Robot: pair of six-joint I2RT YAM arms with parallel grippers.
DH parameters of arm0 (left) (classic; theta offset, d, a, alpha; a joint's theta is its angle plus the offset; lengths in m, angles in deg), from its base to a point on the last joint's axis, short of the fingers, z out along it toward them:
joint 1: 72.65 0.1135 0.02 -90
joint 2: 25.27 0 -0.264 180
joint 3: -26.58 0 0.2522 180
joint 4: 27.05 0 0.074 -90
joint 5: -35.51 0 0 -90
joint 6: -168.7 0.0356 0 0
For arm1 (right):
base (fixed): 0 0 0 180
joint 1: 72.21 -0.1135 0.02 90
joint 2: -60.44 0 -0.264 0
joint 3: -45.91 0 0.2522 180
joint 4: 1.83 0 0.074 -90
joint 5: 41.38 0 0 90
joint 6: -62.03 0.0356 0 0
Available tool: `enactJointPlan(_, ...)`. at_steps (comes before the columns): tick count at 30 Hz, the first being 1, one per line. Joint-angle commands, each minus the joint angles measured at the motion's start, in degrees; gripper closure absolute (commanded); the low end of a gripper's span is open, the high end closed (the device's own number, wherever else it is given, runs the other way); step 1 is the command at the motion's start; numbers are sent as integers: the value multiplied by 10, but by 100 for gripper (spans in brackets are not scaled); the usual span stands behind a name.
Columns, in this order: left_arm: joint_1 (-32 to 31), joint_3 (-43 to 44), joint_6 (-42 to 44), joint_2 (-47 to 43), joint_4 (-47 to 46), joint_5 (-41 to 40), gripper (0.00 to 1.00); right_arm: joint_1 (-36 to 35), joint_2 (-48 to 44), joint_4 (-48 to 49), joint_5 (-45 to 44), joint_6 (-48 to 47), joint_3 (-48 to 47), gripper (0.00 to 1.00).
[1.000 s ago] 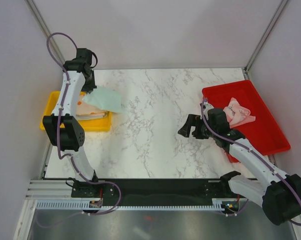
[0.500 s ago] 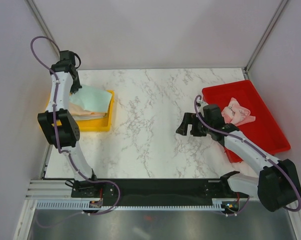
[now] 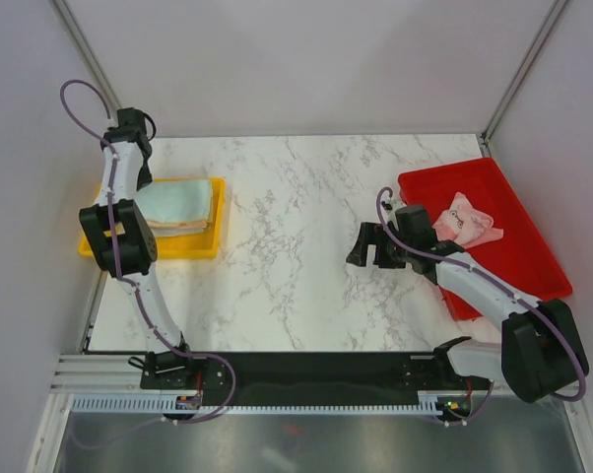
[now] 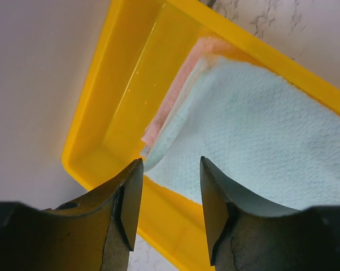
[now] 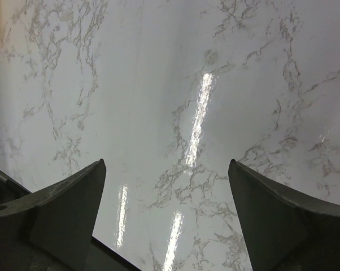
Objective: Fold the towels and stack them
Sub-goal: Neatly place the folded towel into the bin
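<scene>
A folded mint green towel (image 3: 181,202) (image 4: 260,130) lies on top of a stack in the yellow tray (image 3: 193,247) (image 4: 130,79). Pale pink (image 4: 169,104) and orange towel edges peek out under it. My left gripper (image 3: 143,183) (image 4: 170,165) hovers over the far-left corner of that towel, open, with nothing between its fingers. A crumpled pink patterned towel (image 3: 468,219) sits in the red tray (image 3: 518,258). My right gripper (image 3: 363,248) (image 5: 167,164) hangs wide open and empty over the bare marble table (image 5: 175,84), left of the red tray.
The yellow tray stands at the table's left edge against the wall. The red tray lies angled at the right edge. White enclosure walls close in the back and both sides.
My left gripper carried the mint green towel leftward, laid it flat on the stack in the yellow tray and opened. The right gripper shifted only slightly.
</scene>
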Motion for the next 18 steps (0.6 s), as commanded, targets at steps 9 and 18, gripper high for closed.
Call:
enactJointPlan(9, -21, -65, -105, -87, -31, 212, 46, 3, -15, -1, -70, 31, -70, 2)
enactJointPlan(18, 17, -144, -137, -81, -58, 190, 39, 55, 6, -129, -151, 51, -239, 2)
